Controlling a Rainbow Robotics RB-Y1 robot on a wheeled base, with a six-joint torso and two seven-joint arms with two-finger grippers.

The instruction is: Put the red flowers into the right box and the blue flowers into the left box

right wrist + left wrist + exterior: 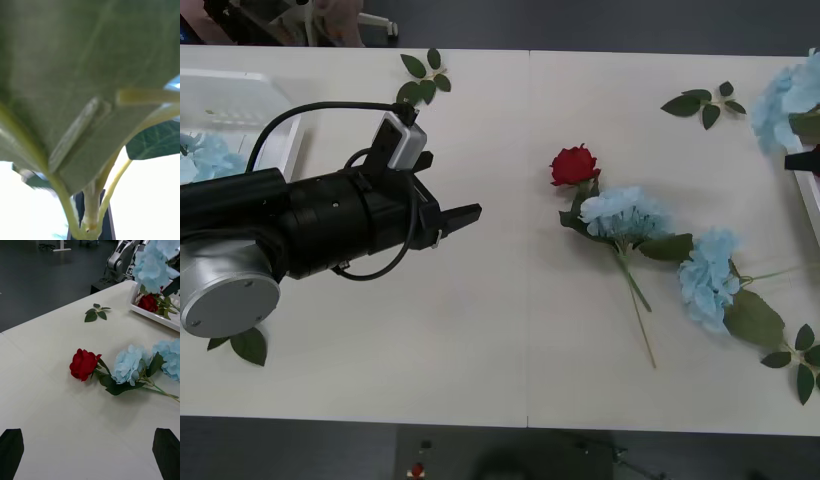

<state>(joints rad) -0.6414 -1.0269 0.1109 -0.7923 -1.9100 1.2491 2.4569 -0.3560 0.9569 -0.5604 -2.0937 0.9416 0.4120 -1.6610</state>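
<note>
One red flower (574,165) (84,363) lies mid-table, its stem under a blue flower (625,212) (129,363). A second blue flower (708,278) (170,358) lies right of it. My left gripper (465,215) hovers open and empty left of the red flower, well apart from it. At the far right, my right gripper (802,158) (91,221) is shut on the green stem of a blue flower (785,100) (153,262), held above the right box (808,200) (150,313), where a red flower (148,303) lies. The left box (240,95) holds a blue flower (205,155).
Loose leaf sprigs lie at the back left (425,78), back right (702,103) (95,312), front right (800,360) and under my left arm (245,345). A table seam (529,300) runs front to back.
</note>
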